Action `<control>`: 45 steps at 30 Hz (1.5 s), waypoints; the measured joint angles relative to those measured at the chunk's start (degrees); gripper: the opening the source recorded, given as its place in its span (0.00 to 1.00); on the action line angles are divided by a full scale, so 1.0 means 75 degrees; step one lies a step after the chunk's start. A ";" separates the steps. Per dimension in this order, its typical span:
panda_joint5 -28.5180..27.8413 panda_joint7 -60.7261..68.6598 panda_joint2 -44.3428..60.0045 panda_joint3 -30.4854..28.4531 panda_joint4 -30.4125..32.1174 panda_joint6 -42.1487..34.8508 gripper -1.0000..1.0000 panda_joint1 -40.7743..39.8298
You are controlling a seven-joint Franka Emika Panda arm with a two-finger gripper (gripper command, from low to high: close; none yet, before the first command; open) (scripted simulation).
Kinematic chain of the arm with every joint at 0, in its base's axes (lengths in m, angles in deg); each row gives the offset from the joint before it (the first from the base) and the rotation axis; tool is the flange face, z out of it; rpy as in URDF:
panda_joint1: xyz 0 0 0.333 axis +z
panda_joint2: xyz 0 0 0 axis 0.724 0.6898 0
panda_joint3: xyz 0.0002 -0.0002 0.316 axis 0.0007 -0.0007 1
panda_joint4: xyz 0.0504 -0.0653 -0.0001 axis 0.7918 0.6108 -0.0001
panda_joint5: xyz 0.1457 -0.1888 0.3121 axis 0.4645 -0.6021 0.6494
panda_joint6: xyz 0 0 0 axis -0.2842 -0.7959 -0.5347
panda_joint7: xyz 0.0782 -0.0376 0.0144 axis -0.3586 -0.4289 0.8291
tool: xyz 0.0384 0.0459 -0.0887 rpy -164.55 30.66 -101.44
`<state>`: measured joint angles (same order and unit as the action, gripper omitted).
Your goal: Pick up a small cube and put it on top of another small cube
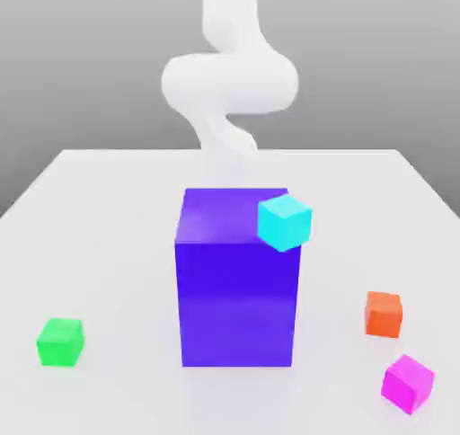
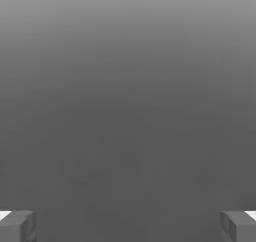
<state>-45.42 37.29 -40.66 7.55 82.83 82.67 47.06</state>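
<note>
Nothing of the stacking is done in the exterior view: the magenta cube (image 1: pixel 407 383) lies near the table's (image 1: pixel 108 244) front right corner, well apart from the green cube (image 1: pixel 60 341) at near left, with the big purple block (image 1: pixel 237 289), cyan cube (image 1: pixel 285 222) and orange cube (image 1: pixel 384 314) between or beside the route. In the hand view, the hand (image 2: pixel 128 226) stands wide open and empty, its fingertips (image 2: pixel 17 226) at opposite borders.

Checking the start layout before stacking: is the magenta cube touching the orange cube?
Apart. The exterior view shows bare table between the magenta cube and the orange cube.
</note>
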 joint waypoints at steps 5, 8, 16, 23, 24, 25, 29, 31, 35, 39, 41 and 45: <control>-0.0160 0.0078 0.1150 0.0358 0.0111 0.0412 0.50 0.0148; -0.0337 0.0130 0.2222 0.0692 0.0213 0.0793 0.50 0.0296; -0.0797 0.0173 0.4475 0.1326 0.0428 0.1589 0.50 0.0674; -0.1171 0.0227 0.6416 0.1626 0.0612 0.2274 0.50 0.1282; -0.1208 0.0246 0.6691 0.1670 0.0638 0.2373 0.50 0.1341; -0.1241 0.0268 0.6966 0.1716 0.0665 0.2472 0.50 0.1410; -0.1538 0.0168 0.8066 0.1683 0.0647 0.3024 0.50 0.1719; -0.1801 -0.0022 0.8617 0.1432 0.0535 0.3430 0.50 0.1936; -0.1926 -0.0112 0.8908 0.1284 0.0471 0.3651 0.00 0.2060; -0.1999 -0.0169 0.9053 0.1214 0.0438 0.3763 0.00 0.2117; -0.1892 -0.0089 0.8819 0.1335 0.0493 0.3581 0.00 0.2021; -0.1389 0.0330 0.7959 0.1741 0.0610 0.2893 0.00 0.1738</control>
<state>-55.83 39.77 19.03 20.61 87.40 104.37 60.09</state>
